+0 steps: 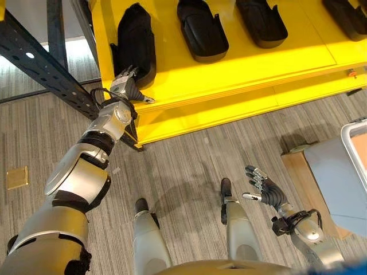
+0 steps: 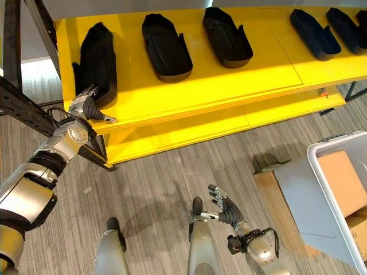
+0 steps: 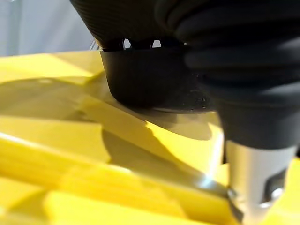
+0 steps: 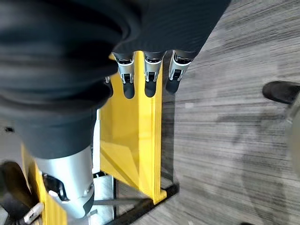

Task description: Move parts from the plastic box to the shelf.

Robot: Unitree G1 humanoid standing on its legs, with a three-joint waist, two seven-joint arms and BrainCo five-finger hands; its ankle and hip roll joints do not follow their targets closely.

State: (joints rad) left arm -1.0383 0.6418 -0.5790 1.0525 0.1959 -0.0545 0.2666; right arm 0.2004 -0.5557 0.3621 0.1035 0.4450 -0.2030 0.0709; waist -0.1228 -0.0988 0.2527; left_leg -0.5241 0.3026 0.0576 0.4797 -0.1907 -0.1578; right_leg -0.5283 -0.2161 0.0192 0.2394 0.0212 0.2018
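- the yellow shelf point(image 2: 189, 97) carries a row of black parts lying on its top board; the leftmost part point(image 2: 98, 60) sits at the shelf's left end, with two more parts point(image 2: 166, 47) beside it toward the middle and further ones point(image 2: 314, 33) well apart to the right.
- the plastic box point(image 2: 338, 189), white-rimmed, stands on the floor at the right; inside it lies a brown cardboard piece point(image 2: 344, 180).
- the left hand point(image 2: 86, 103) is up at the shelf's front left corner, against the near end of the leftmost part; its fingers are spread open and do not grip it.
- the left wrist view adds the part's rounded black underside point(image 3: 150, 84) resting on the yellow board, with the thumb point(image 3: 255, 183) below the dark cover.
- the right hand point(image 2: 225, 209) hangs low over the grey floor, fingers spread and holding nothing; its wrist view shows the straight dark-tipped fingers point(image 4: 149, 77) before the shelf's yellow end panel point(image 4: 136, 150).
- each part is matte black, long, shoe-like, with a hollowed top.
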